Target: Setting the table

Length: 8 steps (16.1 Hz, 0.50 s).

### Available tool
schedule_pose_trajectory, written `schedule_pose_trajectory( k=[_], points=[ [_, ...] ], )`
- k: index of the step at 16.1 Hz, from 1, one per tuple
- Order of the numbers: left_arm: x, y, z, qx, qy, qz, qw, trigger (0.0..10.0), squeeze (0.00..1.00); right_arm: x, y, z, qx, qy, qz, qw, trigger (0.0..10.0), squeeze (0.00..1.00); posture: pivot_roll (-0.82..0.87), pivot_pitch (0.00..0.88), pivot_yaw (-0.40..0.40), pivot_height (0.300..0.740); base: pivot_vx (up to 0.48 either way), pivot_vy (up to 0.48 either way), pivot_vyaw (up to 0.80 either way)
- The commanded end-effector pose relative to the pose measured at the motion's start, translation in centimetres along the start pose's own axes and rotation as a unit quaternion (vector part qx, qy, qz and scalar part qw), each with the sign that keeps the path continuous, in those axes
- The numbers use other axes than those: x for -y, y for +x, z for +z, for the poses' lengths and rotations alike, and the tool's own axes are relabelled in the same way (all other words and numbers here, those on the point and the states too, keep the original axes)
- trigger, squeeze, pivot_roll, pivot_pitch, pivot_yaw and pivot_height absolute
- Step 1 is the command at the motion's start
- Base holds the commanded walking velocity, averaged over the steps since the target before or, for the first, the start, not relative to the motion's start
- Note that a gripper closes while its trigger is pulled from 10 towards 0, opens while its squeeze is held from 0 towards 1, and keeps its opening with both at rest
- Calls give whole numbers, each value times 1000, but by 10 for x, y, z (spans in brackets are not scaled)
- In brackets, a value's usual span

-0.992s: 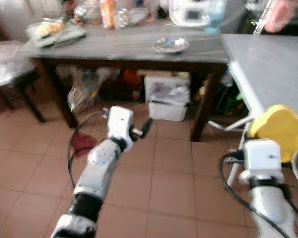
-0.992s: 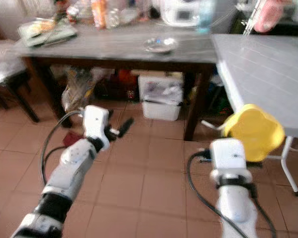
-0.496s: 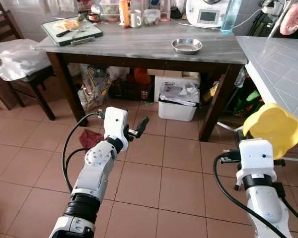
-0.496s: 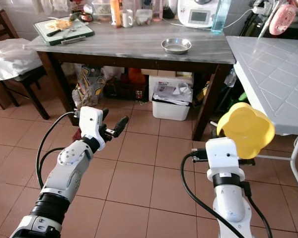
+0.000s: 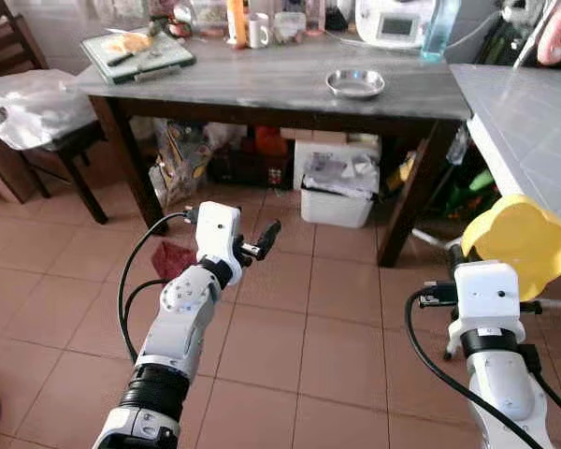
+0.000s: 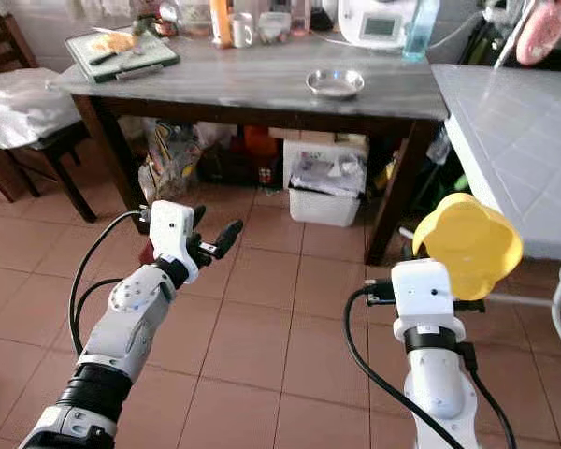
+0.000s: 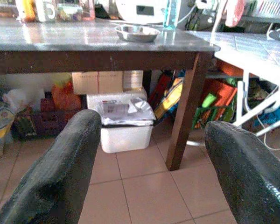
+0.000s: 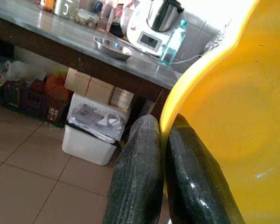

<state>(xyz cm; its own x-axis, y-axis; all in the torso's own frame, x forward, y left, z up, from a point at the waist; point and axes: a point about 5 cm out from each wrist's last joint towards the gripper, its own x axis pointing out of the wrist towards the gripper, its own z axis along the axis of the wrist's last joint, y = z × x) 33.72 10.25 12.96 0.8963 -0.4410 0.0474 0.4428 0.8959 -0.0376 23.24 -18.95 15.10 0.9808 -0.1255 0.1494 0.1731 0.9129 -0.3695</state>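
Note:
A yellow scalloped plate point(image 5: 522, 243) stands on edge at my lower right, beside the white tiled table point(image 5: 533, 122). My right gripper point(image 8: 162, 125) is shut on the rim of this yellow plate point(image 8: 224, 116). My left gripper point(image 6: 213, 224) is open and holds nothing, raised over the tiled floor in front of the grey-topped wooden table point(image 5: 262, 79). A steel bowl point(image 5: 355, 83) sits on that table near its right end; in the left wrist view the steel bowl point(image 7: 136, 32) lies straight ahead, beyond my left gripper point(image 7: 149, 126).
A cutting board point(image 5: 138, 51), cups, bottles and a white appliance point(image 5: 393, 19) line the back of the grey table. Beneath it stand a white bin point(image 5: 338, 192) and bags. A chair with a white plastic bag is at left. A red rag point(image 5: 173, 260) lies on the floor.
The whole picture has gone from blurred to sharp and shifted slightly, so the camera moved. Both arms hold the same pose, with the yellow plate in the right gripper throughout.

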Motion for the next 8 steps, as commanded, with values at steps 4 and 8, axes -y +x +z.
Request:
schedule_pose_trajectory(
  k=[4,8],
  points=[
    [2,0,-2,-4,0,-6,1000,10000,0,1,0,3,10,-2,4,1000,10000,0,-18,57,2,740,317,0,0],
    [2,3,-1,-3,3,-8,1000,10000,0,1,2,4,12,-1,1,1000,10000,0,-26,49,7,740,318,0,0]
  ],
)
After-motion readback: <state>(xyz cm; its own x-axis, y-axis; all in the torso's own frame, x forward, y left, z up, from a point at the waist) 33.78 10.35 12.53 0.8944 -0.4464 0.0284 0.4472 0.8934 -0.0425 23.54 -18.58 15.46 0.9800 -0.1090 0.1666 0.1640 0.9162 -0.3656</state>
